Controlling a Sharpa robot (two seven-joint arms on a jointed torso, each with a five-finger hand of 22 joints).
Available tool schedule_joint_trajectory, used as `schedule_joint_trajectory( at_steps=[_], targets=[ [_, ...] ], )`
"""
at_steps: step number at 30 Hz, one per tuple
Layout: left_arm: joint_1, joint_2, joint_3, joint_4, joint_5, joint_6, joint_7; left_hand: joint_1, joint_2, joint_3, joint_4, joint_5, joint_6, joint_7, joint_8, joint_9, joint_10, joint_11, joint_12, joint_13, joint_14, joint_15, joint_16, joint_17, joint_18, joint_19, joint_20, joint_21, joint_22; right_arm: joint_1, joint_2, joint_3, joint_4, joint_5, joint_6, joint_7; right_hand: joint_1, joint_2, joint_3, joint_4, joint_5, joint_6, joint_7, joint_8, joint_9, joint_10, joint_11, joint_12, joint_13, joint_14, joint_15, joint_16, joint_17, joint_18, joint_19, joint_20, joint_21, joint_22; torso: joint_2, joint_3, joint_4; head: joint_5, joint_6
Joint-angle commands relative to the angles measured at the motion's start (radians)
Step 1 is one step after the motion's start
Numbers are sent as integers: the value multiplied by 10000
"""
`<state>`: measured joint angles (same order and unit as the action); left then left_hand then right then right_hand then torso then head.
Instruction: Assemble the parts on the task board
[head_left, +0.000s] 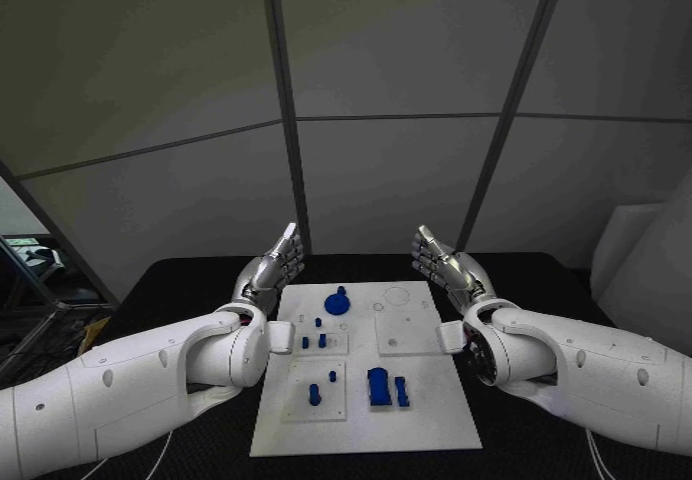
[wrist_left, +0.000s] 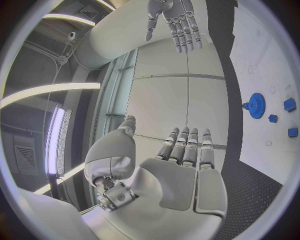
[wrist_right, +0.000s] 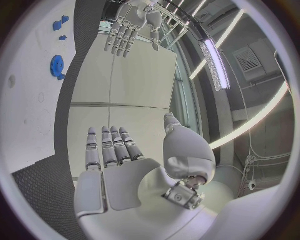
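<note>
Black table (head_left: 188, 275), task board (head_left: 433, 420) near edge in view

The surface (head_left: 188, 285) is black and finely textured, extending beyond both long sides of the work area. Behind it stands a wall of large grey panels (head_left: 389, 180), divided by dark vertical and horizontal seams. A white board (head_left: 635, 260) leans at the far right corner of the surface. At the left edge, a dark metal frame (head_left: 43, 290) with slanted struts stands beside the surface. Long bright light strips (wrist_right: 215, 62) run along the ceiling, next to a square vent grille (wrist_right: 249, 60).
</note>
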<state>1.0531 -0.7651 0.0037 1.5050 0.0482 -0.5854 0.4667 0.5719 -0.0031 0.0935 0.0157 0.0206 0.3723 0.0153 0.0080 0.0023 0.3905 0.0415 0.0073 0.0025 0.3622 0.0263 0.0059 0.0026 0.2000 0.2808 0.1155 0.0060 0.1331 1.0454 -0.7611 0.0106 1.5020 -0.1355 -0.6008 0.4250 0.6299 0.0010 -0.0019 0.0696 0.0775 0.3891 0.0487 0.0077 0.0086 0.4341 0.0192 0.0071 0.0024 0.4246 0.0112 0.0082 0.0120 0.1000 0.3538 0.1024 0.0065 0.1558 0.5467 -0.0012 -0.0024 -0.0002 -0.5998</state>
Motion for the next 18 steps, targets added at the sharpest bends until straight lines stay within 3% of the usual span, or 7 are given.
schedule_joint_trajectory(
  at_steps=[1, 3, 4, 7, 8, 12, 18],
  targets=[
    [-11, -92, -17, 397, -432, -1574, 485, -1873, 31, -935, -157, -206, -1216, -153, -80, -23, -1281, -415, -73, -25, -1184, -263, -59, -26, -604, -917, -385, -60, -436, 35, -115, -57, 432, 1175, -1467, 844, -2060, -10, 19, -696, -775, -1276, -487, -77, -86, -1421, -192, -71, -24, -1386, -112, -82, -120, -1000, -1156, -1024, -65, -510, -25, 12, 24, 2, -2],
    [-23, -127, -29, 553, -463, -1741, 514, -2124, 31, -935, -157, -206, -1382, -153, -80, -23, -1447, -415, -73, -25, -1344, -263, -59, -26, -599, -1037, -437, -60, -494, 42, -162, -88, 590, 1290, -1610, 912, -2334, -10, 19, -696, -775, -1445, -487, -77, -86, -1607, -192, -71, -24, -1573, -112, -82, -120, -1000, -1312, -1024, -65, -578, -25, 12, 24, 2, -2],
    [-27, -138, -33, 602, -473, -1795, 524, -2263, 31, -935, -157, -206, -1471, -153, -80, -23, -1545, -415, -73, -25, -1434, -263, -59, -26, -604, -1109, -1155, -60, -528, 44, -176, -98, 639, 1325, -1654, 933, -2488, -10, 19, -696, -775, -1537, -487, -77, -86, -1713, -192, -71, -24, -1676, -112, -82, -120, -1000, -1395, -1024, -65, -614, -25, 12, 24, 2, -2],
    [-31, -149, -37, 650, -482, -1846, 533, -2707, 31, -935, -157, -206, -1756, -153, -80, -23, -1847, -415, -73, -25, -1714, -263, -59, -26, -602, -1335, -1155, -60, -631, 46, -189, -106, 680, 1355, -1692, 950, -2964, -10, 19, -696, -775, -1835, -487, -77, -86, -2039, -192, -71, -24, -2000, -112, -82, -120, -1000, -1648, -1024, -65, -734, -25, 12, 24, 2, -2],
    [-31, -149, -37, 650, -482, -1846, 533, -2823, 31, -935, -157, -206, -1831, -153, -80, -23, -1928, -415, -73, -25, -1787, -263, -59, -26, -600, -1398, -1155, -60, -1331, 46, -189, -106, 680, 1355, -1692, 950, -3094, -10, 19, -696, -775, -1912, -487, -77, -86, -2126, -192, -71, -24, -2081, -112, -82, -120, -1000, -1724, -1024, -65, -765, -25, 12, 24, 2, -2],
    [-31, -149, -37, 650, -482, -1846, 533, -3262, 31, -935, -157, -206, -2120, -153, -80, -23, -2224, -415, -73, -25, -2063, -263, -59, -26, -599, -1605, -1155, -60, -1331, 46, -189, -106, 680, 1355, -1692, 950, -3542, -10, 19, -696, -775, -2191, -487, -77, -86, -2438, -192, -71, -24, -2390, -112, -82, -120, -1000, -1978, -1024, -65, -1558, -25, 12, 24, 2, -2],
    [-31, -149, -37, 650, -482, -1846, 533, -3816, 31, -935, -157, -206, -2481, -153, -80, -23, -2616, -415, -73, -25, -2423, -263, -59, -26, -600, -1852, -1155, -60, -1331, 46, -189, -106, 680, 1355, -1692, 950, -4157, -10, 19, -696, -775, -2573, -487, -77, -86, -2862, -192, -71, -24, -2801, -112, -82, -120, -1000, -2312, -1024, -65, -1558, -25, 12, 24, 2, -2]
  ],
)
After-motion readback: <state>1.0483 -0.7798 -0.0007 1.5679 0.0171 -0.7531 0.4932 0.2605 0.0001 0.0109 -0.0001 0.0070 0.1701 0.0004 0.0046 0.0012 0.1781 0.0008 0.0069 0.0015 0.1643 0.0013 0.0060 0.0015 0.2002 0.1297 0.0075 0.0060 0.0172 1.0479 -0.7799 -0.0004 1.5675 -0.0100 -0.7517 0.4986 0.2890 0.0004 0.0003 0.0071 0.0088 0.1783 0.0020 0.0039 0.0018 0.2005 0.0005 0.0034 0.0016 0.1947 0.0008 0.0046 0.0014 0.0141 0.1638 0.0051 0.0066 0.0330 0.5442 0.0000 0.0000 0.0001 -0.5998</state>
